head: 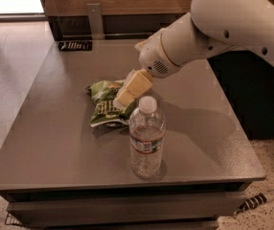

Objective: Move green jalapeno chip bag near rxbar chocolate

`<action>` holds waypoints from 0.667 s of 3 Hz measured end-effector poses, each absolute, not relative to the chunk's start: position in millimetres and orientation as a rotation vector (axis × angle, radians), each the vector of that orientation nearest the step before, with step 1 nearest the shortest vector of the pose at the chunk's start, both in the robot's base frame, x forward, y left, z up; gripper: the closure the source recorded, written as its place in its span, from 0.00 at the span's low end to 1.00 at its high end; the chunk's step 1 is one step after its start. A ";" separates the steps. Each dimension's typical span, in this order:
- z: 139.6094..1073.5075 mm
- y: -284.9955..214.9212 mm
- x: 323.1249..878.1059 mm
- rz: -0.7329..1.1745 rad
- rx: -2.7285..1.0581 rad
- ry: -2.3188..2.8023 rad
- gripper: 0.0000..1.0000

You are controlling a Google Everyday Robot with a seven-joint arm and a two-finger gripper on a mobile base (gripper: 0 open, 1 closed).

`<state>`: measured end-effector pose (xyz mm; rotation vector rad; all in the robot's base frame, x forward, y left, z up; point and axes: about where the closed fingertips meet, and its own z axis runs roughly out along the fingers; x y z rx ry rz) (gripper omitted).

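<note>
The green jalapeno chip bag [104, 110] lies crumpled on the grey table [55, 128], a little left of centre. My gripper [121, 98] reaches in from the upper right on the white arm [213, 28] and sits over the bag's right part, at or just above its surface. The gripper covers part of the bag. The rxbar chocolate [74, 45], a small dark wrapper with white letters, lies flat at the table's far left corner, well away from the bag.
A clear plastic water bottle [147, 139] with a white cap stands upright just in front and right of the bag, close to the gripper. A wooden wall with a metal bracket [96, 19] runs behind the table. The floor drops away on the left and right.
</note>
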<state>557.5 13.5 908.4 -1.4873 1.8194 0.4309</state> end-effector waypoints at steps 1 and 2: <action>891.5 20.5 561.1 0.468 -1.461 1.842 0.00; 851.8 43.9 552.4 0.593 -1.460 1.859 0.00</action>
